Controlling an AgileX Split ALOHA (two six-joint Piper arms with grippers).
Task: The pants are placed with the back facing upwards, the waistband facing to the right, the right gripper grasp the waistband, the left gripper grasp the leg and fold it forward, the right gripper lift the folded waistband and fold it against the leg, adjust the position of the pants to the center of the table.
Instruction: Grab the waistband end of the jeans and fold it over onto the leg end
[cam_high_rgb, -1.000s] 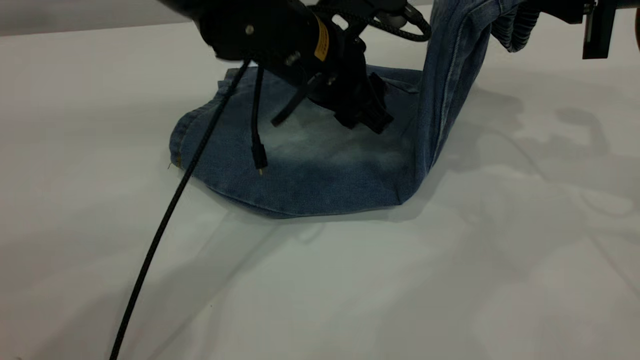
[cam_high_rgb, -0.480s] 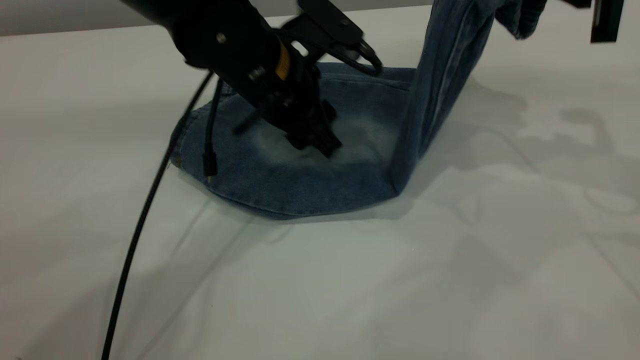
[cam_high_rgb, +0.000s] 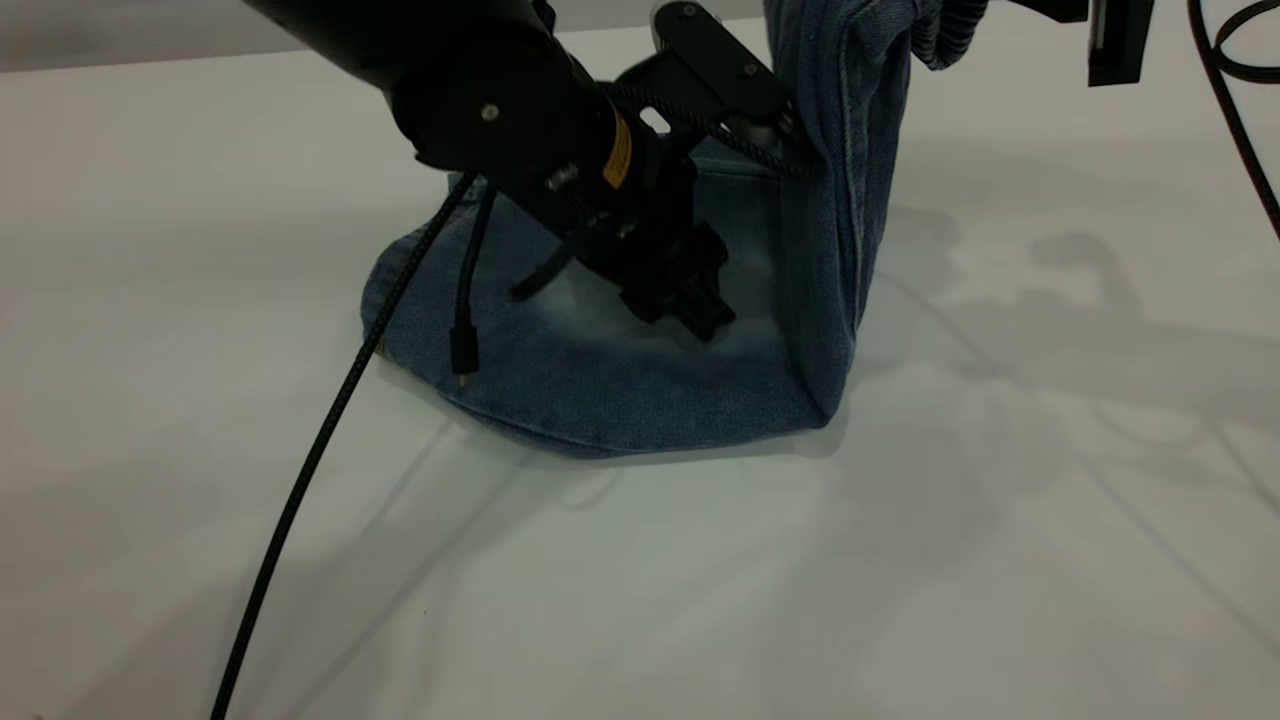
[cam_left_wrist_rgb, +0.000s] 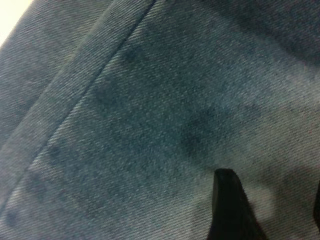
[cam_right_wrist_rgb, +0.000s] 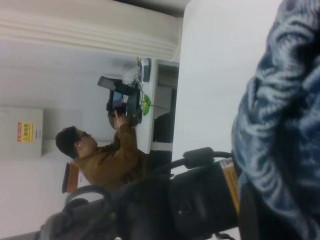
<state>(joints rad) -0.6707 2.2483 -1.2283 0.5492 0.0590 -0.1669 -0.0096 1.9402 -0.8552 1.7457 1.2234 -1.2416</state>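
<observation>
The blue denim pants (cam_high_rgb: 600, 385) lie folded lengthwise on the white table (cam_high_rgb: 180, 230), leg end (cam_high_rgb: 400, 290) flat towards the left. The waistband (cam_high_rgb: 945, 30) is held high at the top edge by my right gripper (cam_high_rgb: 985, 8), so the upper part (cam_high_rgb: 840, 200) stands nearly upright. In the right wrist view the ruffled waistband (cam_right_wrist_rgb: 280, 125) fills the side of the picture. My left gripper (cam_high_rgb: 690, 305) presses down on the flat denim just left of the upright fold. Its fingers (cam_left_wrist_rgb: 227, 205) stand apart against the cloth. Any print is hidden.
A black cable (cam_high_rgb: 300, 500) runs from the left arm (cam_high_rgb: 500, 110) down across the table to the front left. Another cable (cam_high_rgb: 1235, 110) hangs at the far right. A seated person (cam_right_wrist_rgb: 105, 155) shows beyond the table in the right wrist view.
The right gripper has carried the waistband leftward, so the raised part now stands steeper. The left gripper dropped onto the flat denim, then shifted slightly right towards the fold.
</observation>
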